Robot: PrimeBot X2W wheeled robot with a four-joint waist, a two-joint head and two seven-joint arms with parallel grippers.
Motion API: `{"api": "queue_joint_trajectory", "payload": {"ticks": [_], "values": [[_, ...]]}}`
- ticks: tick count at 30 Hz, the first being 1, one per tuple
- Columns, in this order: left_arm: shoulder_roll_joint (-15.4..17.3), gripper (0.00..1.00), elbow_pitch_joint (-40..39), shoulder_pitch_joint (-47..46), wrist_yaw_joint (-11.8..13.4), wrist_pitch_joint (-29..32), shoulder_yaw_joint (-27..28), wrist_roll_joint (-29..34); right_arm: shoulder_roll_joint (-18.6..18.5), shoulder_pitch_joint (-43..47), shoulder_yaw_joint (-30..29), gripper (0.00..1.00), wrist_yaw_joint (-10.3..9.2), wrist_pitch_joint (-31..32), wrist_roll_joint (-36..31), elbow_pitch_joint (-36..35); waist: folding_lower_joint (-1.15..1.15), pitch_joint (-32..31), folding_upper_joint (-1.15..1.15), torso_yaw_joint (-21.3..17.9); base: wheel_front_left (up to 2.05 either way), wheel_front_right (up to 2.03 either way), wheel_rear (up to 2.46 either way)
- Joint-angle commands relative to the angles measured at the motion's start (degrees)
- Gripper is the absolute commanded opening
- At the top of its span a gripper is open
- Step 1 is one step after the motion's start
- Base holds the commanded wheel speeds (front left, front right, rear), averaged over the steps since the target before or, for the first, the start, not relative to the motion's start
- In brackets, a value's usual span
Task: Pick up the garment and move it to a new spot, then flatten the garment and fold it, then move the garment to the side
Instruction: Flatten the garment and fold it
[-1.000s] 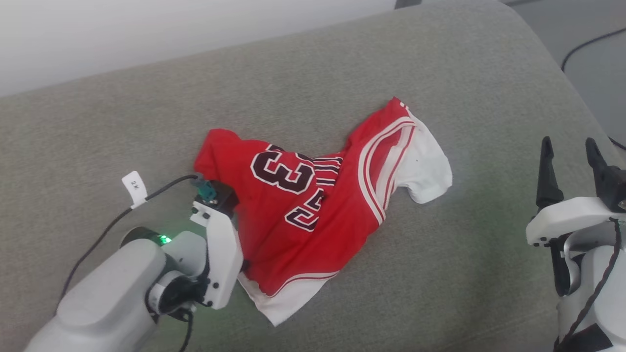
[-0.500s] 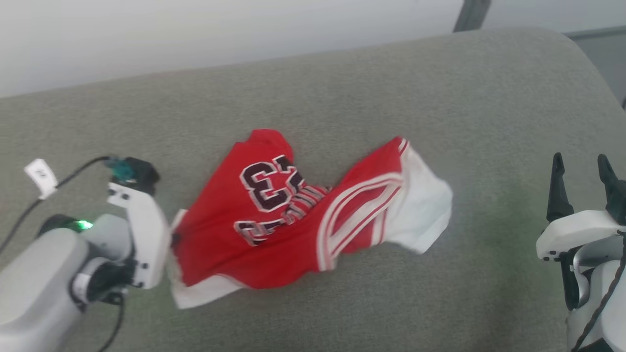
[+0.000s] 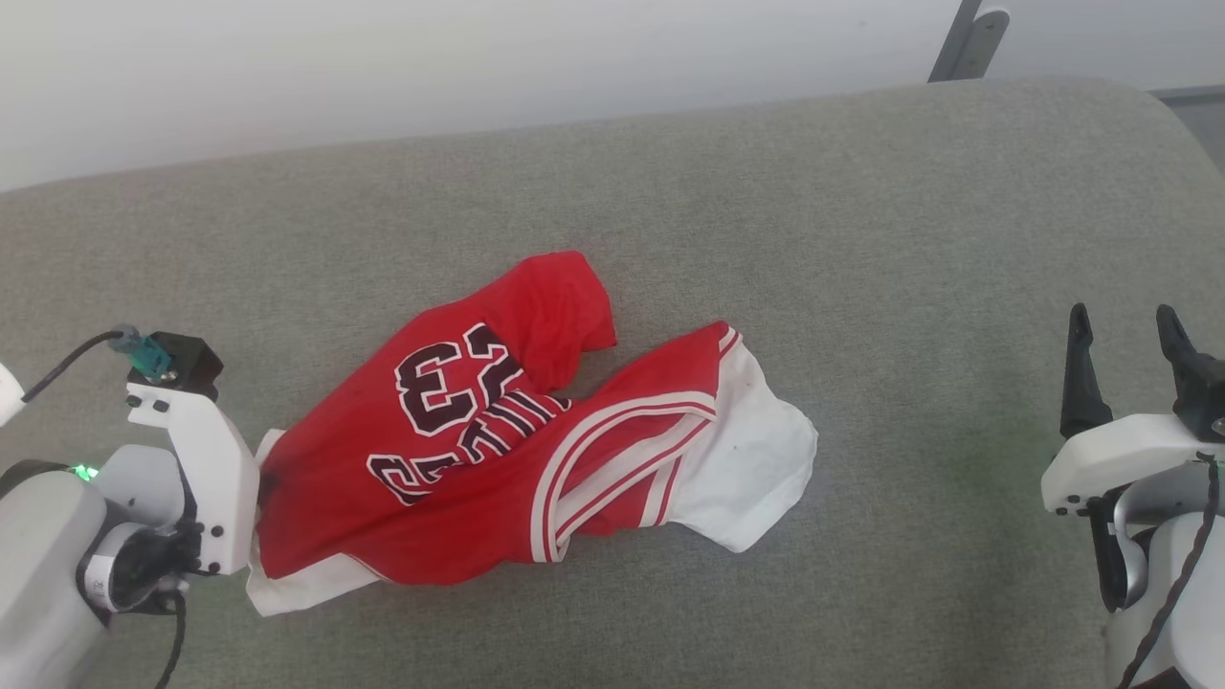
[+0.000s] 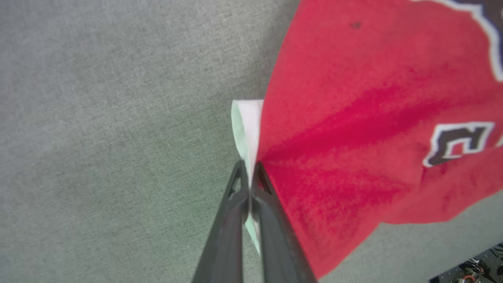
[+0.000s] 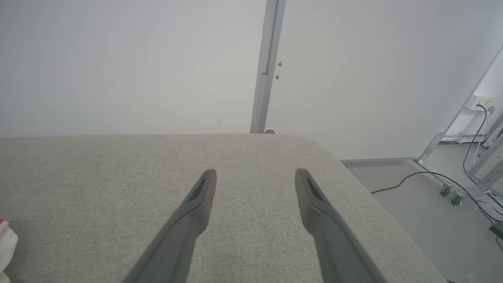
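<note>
our left end effector is clenched on the white hem corner of the garment, which lies crumpled on the grey cushion, its long axis running from that end effector toward our released right end effector, well apart from it.

Grey forearm, black cable, green light, dark-fingered right end effector

Wide-spread right hand over grey cushion
</note>
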Motion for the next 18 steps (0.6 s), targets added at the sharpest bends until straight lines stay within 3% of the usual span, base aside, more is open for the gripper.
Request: {"api": "queue_joint_trajectory", "payload": {"ticks": [1,10,18], "values": [[-0.6,1.0,0.7,0.3,0.1,-0.5,0.1,0.0,0.1,0.5,0.2,1.0,0.01,0.1,0.2,-0.4,0.0,-0.1,0.0,0.2,0.0,0.0,0.0],[-1.8,1.0,-0.7,-3.2,1.3,1.4,-0.4,0.9,0.1,0.9,-0.4,1.0,0.01,-0.2,0.0,-1.0,0.0,-0.8,0.0,1.7,0.0,0.0,0.0],[-1.3,1.0,-6.9,-3.8,5.4,9.7,-1.7,-0.9,0.1,1.2,0.0,1.0,0.01,-0.1,0.4,-0.7,0.0,-1.9,0.0,2.9,0.0,0.0,0.0]]}}
